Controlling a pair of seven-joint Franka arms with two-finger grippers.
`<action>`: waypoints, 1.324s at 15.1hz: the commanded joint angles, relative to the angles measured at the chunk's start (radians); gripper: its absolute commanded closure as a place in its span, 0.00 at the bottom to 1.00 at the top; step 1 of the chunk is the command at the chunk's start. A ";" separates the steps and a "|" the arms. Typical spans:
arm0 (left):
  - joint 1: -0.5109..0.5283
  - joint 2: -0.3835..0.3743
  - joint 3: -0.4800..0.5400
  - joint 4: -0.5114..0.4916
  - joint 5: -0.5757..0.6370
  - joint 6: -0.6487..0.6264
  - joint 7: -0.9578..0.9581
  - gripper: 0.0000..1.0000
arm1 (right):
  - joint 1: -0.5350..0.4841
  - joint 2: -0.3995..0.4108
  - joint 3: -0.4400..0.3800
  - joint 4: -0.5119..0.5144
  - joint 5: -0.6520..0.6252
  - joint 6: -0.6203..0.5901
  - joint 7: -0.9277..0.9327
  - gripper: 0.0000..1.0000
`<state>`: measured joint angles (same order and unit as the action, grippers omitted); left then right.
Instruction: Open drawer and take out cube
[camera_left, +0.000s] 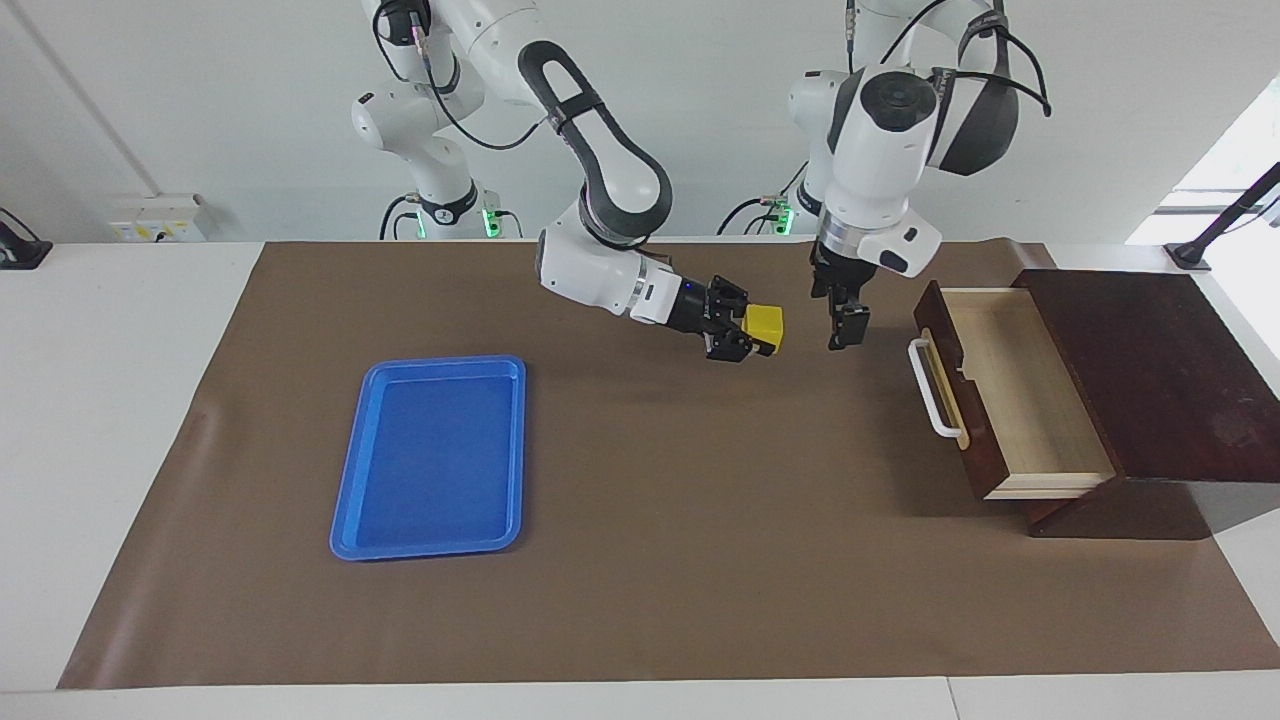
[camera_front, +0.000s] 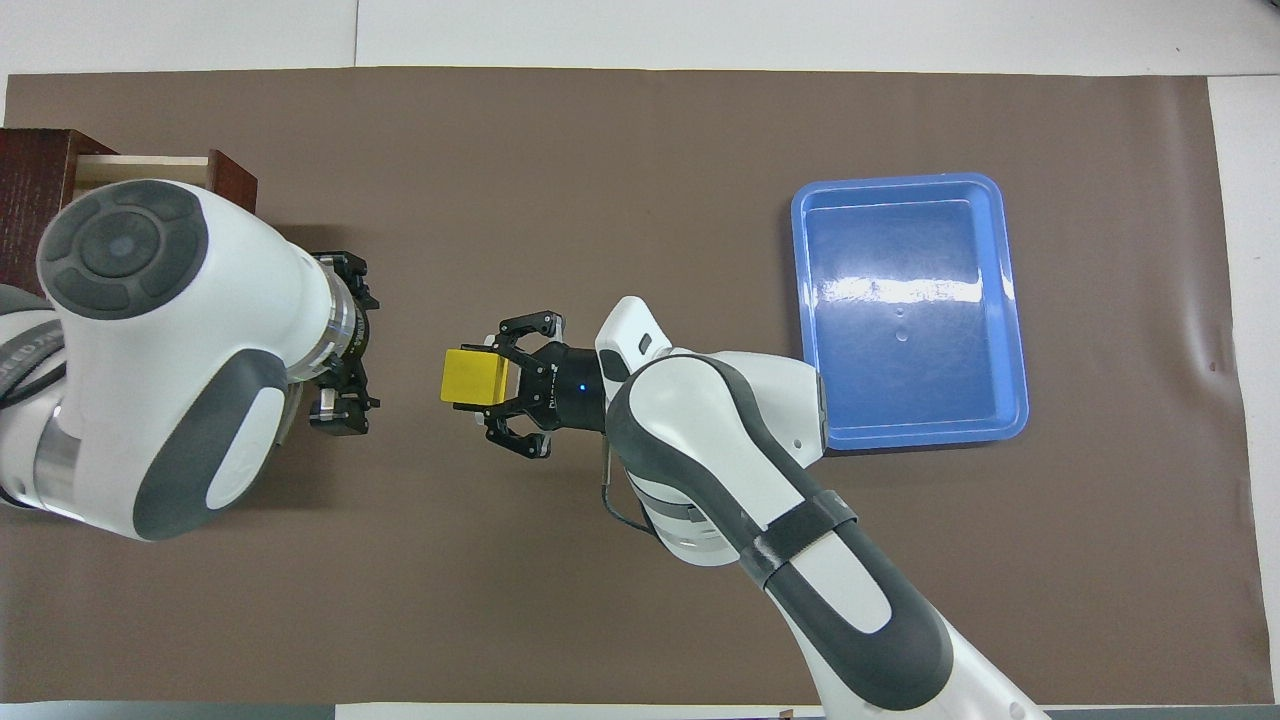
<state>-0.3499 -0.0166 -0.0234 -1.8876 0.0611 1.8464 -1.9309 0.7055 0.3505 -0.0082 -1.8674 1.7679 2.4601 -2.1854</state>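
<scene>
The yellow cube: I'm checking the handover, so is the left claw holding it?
No, the right claw alone grips the cube, while the left claw hangs open, apart from it, beside the open drawer.

High facing camera, steep overhead camera, both seemingly sharing whole table (camera_left: 640, 600)

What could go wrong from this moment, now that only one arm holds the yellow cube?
1. The right gripper holds the cube only at its fingertips, up in the air over the brown mat; it might slip out and fall.
2. The left gripper, jaws open, hangs close to the open drawer; a careless move might bump the drawer front.
</scene>
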 joint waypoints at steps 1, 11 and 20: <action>0.083 -0.046 -0.006 -0.094 -0.012 0.033 0.120 0.00 | -0.009 0.004 0.001 0.017 -0.010 0.016 0.013 1.00; 0.336 0.017 -0.004 -0.185 -0.003 0.312 0.285 0.00 | -0.263 0.001 -0.001 -0.016 -0.227 -0.166 0.065 1.00; 0.541 0.024 -0.004 -0.176 0.002 0.326 0.536 0.00 | -0.622 -0.013 -0.010 -0.085 -0.594 -0.369 0.099 1.00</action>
<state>0.1481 0.0055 -0.0222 -2.0571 0.0526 2.1534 -1.4498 0.1361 0.3589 -0.0297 -1.9175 1.2279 2.1012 -2.1112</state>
